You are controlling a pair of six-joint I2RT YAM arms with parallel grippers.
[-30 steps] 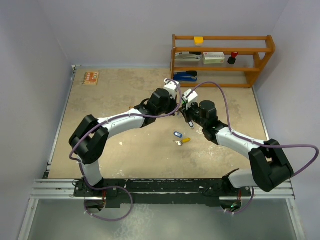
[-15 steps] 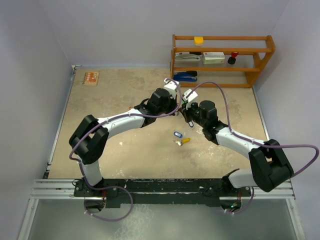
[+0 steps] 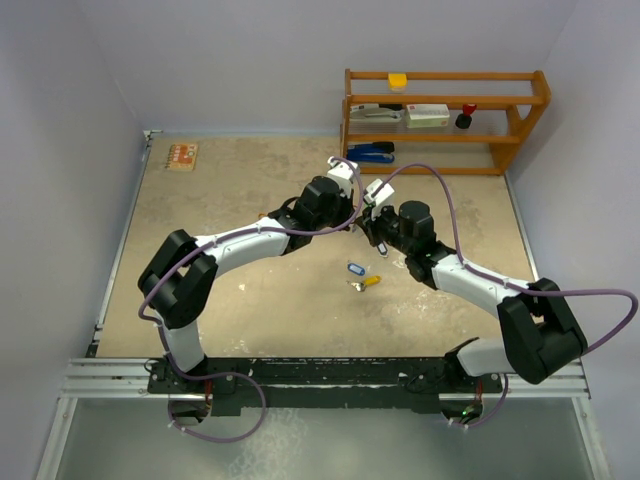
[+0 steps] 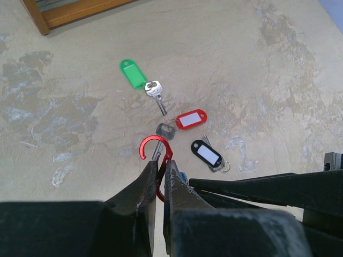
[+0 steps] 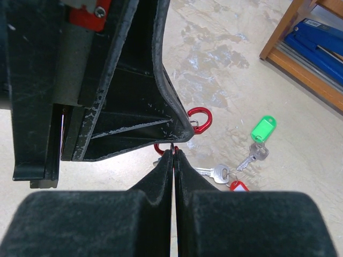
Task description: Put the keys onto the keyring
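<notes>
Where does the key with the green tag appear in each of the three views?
Top external: not visible.
Left wrist: the green-tagged key lies upper centre-left, beyond the red carabiner.
Right wrist: right of centre, below the shelf's leg.
Shared landmark: the wooden shelf.

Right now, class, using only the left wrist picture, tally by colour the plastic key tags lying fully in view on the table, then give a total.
green tag: 1
red tag: 1
black tag: 1
Total: 3
</notes>
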